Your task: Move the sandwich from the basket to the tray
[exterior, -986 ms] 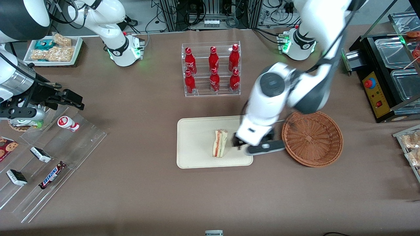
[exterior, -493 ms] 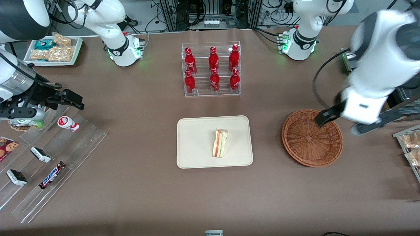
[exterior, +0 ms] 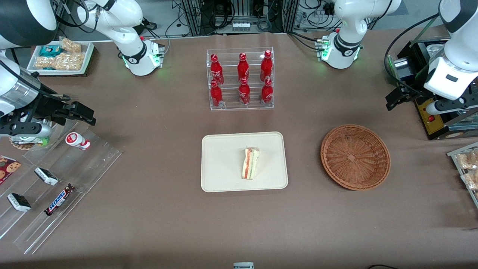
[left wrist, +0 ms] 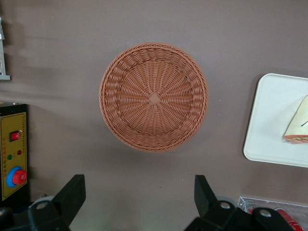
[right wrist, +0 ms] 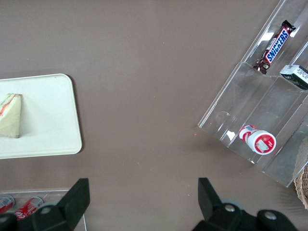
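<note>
Resting on your tray [exterior: 224,175], the sandwich [exterior: 250,163] looks soft, light, slippery-wrapped; grip its bread faces gently. Basket [exterior: 355,157] bare; gripper [left wrist: 139,202] above it, spread wide, holds nothing.

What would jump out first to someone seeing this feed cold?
The sandwich sits on the cream tray at mid-table. Beside it, toward the working arm's end, the wicker basket holds nothing. The hand hangs open above the table by the basket, gripping nothing. Farther from the front camera stands a clear rack of red cola bottles.

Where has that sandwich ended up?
The sandwich lies on the cream tray, beside the empty basket; the open gripper hovers high above the basket.
</note>
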Robot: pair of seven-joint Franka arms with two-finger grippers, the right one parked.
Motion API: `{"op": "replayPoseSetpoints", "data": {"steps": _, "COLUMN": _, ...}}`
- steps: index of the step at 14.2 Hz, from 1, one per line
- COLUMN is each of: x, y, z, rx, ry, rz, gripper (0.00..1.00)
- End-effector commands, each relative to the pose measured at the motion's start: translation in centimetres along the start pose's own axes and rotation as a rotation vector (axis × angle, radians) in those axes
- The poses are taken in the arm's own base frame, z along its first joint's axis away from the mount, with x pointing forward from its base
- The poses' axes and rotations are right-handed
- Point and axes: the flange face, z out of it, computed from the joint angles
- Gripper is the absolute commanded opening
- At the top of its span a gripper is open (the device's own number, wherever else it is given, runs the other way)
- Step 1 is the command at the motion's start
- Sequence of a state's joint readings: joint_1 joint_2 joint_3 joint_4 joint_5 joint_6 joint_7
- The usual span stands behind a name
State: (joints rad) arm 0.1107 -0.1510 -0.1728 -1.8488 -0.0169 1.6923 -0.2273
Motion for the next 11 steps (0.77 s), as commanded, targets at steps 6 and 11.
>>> {"op": "replayPoseSetpoints", "data": {"steps": 6, "x": 1.1, "y": -2.8, "z": -1.6, "rx": -0.014, "ry": 0.035, "rz": -0.011, "gripper": 1.0}}
{"op": "replayPoseSetpoints", "data": {"steps": 11, "x": 1.1, "y": -5.3, "z": -3.8, "rx": -0.014, "ry": 0.017, "rz": -0.011, "gripper": 1.0}}
